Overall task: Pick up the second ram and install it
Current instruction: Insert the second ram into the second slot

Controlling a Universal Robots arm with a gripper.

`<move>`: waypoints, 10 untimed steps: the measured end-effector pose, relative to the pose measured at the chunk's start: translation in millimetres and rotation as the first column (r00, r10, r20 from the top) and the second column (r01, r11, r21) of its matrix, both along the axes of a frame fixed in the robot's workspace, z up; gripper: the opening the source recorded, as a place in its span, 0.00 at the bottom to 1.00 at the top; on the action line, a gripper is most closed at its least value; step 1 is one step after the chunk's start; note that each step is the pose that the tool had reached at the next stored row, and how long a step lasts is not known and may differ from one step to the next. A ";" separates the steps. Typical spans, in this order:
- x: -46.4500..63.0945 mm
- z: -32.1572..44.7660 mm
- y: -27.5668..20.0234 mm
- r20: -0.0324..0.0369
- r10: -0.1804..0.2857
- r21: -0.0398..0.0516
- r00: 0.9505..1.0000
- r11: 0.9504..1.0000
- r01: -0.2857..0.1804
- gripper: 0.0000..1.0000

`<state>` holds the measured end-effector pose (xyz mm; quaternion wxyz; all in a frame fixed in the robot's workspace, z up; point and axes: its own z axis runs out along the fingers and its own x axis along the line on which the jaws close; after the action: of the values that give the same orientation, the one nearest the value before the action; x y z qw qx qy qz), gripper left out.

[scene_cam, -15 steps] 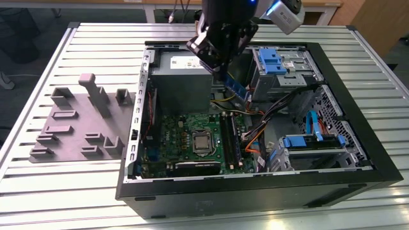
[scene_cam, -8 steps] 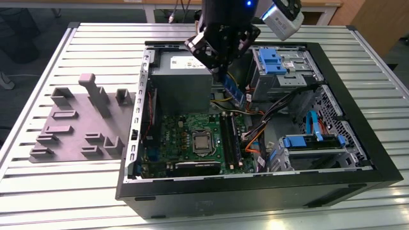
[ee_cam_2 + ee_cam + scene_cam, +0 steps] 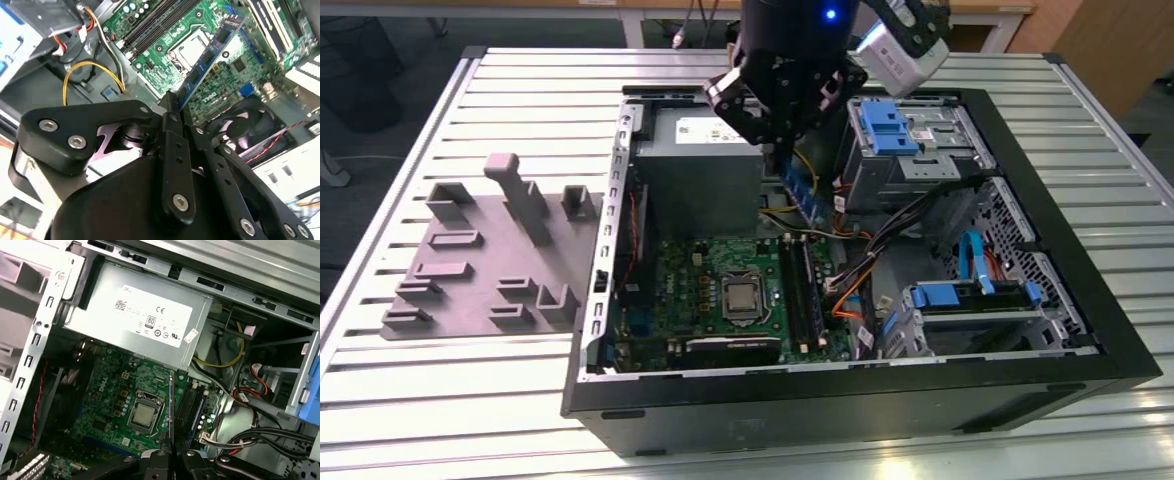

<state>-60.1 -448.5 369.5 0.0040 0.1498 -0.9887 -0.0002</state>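
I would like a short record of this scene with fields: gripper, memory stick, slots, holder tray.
gripper: shut on the memory stick, above the open computer case
memory stick: in the air, over the motherboard, not seated in a slot
memory slots: black, beside the processor
holder tray: grey, on the table, at the exterior view's left of the case
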 end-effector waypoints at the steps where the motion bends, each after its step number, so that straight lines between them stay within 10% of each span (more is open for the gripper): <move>1: 0.0 -0.5 0.0 0.000 -0.018 0.000 1.000 1.000 0.018 0.14; 10: 0.0 -4.6 0.0 0.000 -0.182 0.000 0.983 0.983 0.182 0.14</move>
<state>-60.1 -448.5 364.9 0.0039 0.0590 -0.9982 -0.0006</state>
